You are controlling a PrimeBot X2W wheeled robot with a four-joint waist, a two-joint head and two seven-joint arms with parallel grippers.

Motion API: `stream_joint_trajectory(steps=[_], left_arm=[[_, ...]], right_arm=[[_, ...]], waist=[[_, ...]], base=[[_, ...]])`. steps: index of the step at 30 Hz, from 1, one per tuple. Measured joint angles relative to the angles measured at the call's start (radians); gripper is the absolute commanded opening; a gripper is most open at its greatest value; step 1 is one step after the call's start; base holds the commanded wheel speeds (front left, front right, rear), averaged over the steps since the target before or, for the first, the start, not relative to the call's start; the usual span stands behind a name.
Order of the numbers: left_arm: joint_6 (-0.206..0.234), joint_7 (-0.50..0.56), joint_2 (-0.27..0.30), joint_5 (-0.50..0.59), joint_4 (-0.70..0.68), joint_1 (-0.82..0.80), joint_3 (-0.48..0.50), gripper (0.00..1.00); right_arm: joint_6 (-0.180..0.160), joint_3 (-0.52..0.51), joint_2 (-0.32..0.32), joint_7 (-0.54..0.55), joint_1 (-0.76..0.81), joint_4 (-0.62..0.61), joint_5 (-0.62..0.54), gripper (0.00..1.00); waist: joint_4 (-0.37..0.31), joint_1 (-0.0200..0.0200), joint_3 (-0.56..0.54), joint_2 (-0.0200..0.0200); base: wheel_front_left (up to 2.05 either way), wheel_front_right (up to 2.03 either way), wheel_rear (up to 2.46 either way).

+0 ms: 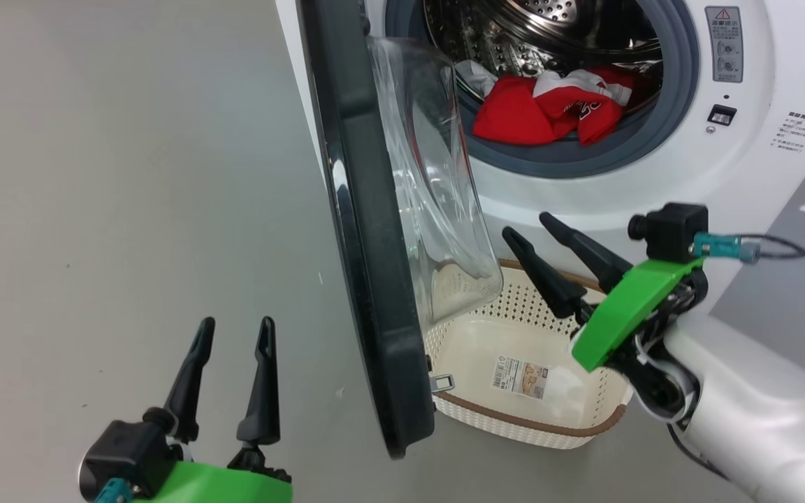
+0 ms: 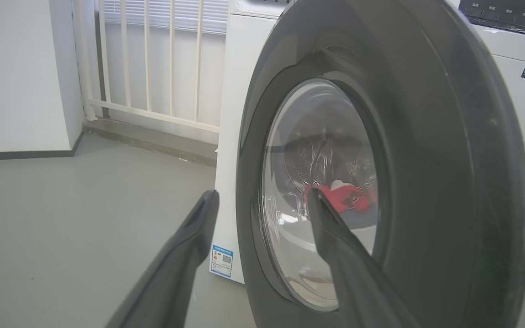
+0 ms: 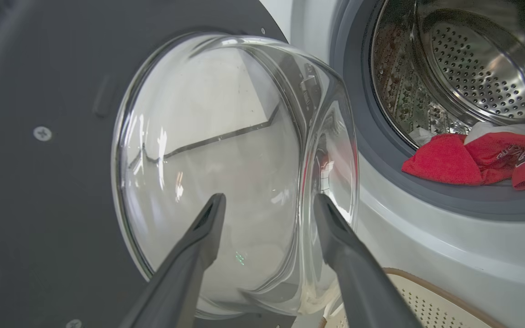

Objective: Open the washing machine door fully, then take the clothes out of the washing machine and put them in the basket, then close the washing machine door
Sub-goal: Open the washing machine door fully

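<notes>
White enamelled front-loading washing machine (image 1: 654, 188), box form, with grey rubber gasket (image 1: 570, 164) and perforated steel drum (image 1: 514, 28). Stands on the grey floor (image 1: 95, 209), mouth uncovered.

Round washing machine door (image 1: 367, 265), wide glossy black rim around a bulging clear glass bowl (image 1: 437, 195). Hinged at the machine's left edge and standing upright, roughly square to the front. Free edge points toward the robot; the bowl bulges rightward over the basket's left end. Judged stiff and fairly heavy, swinging on its hinge alone. The glass is slick and breakable, so take it at the black rim near the free edge. Appears short of fully open.

Cream-white perforated plastic basket (image 1: 507, 427), rounded rectangle, brown woven-look rim. On the floor against the machine's foot, below the mouth, long axis along the front. Paper label (image 1: 521, 377) on its base; no garment in it.

Red and white clothes (image 1: 514, 115), a soft heap at the drum's front lip, resting on the gasket's lower edge, long axis across the mouth. Judged light and limp; pinch a raised fold on top.

Right gripper (image 1: 527, 225), two long dark fingers, spread and empty. Tips are just beside the bowl, above the basket; contact with the glass cannot be told.

Left gripper (image 1: 235, 328), spread and empty, over the floor on the door's outer side.
</notes>
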Motion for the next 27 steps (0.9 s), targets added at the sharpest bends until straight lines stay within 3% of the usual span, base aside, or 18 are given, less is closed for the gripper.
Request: stream_joint_trajectory(steps=[7, 11, 12, 15, 22, 27], left_arm=[[0.001, -0.008, 0.000, 0.000, -0.009, 0.012, 0.001, 1.00], [0.001, -0.015, 0.000, 0.000, -0.016, 0.014, 0.005, 1.00], [0.001, -0.016, 0.000, 0.000, -0.018, 0.016, 0.007, 1.00], [0.001, -0.017, -0.001, 0.003, -0.022, 0.016, 0.010, 1.00], [0.000, -0.017, -0.004, 0.013, -0.023, 0.018, 0.012, 1.00], [-0.001, -0.017, -0.009, 0.021, -0.024, 0.019, 0.013, 1.00]], right_arm=[[0.000, -0.325, 0.106, -0.001, 0.206, 0.027, -0.426, 1.00], [0.000, -0.525, 0.170, -0.003, 0.313, -0.045, -0.677, 1.00], [0.000, -0.614, 0.209, -0.003, 0.374, -0.092, -0.798, 1.00], [0.000, -0.707, 0.268, -0.006, 0.468, -0.165, -0.959, 1.00], [0.000, -0.830, 0.328, -0.006, 0.599, -0.315, -1.159, 1.00], [0.000, -0.858, 0.334, -0.005, 0.672, -0.370, -1.171, 1.00]], waist=[[-0.001, 0.0000, -0.005, 0.0000], [0.000, 0.0000, -0.008, 0.0000], [0.001, 0.0000, -0.009, 0.0000], [0.002, 0.0000, -0.009, 0.0000], [0.002, 0.0000, -0.007, 0.0000], [0.006, 0.0000, -0.008, 0.0000]], base=[[0.00, 0.00, 0.00], [0.00, 0.00, 0.00], [0.00, 0.00, 0.00], [0.00, 0.00, 0.00], [0.00, 0.00, 0.00], [0.00, 0.00, 0.00]])
